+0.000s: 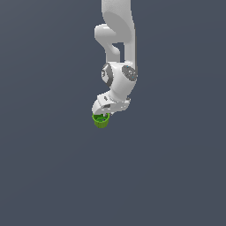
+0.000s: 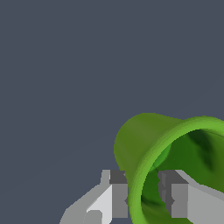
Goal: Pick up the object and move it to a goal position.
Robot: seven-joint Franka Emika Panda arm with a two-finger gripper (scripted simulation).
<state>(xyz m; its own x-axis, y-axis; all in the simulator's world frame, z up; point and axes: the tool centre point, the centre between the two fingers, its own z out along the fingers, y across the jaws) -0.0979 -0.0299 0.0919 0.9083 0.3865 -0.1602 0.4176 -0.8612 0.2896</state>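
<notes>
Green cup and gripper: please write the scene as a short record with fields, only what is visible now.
object: green cup, small and tapered, darker inside
gripper: one finger outside the cup wall, one finger inside, straddling the rim
grip: fingers close on the wall; contact looks likely
arm: white, gripper pointing down over the cup
surface: plain dark grey
goal position: no marker visible

A flat, uniform slate-grey surface (image 1: 53,167) fills the exterior view from edge to edge, unmarked by seams, lines or texture. In the wrist view the same dull blue-grey ground (image 2: 57,65) takes up most of the picture, evenly lit, with only a faint lighter diagonal band crossing it. Whether it is a tabletop or a floor cannot be told from either picture.
</notes>
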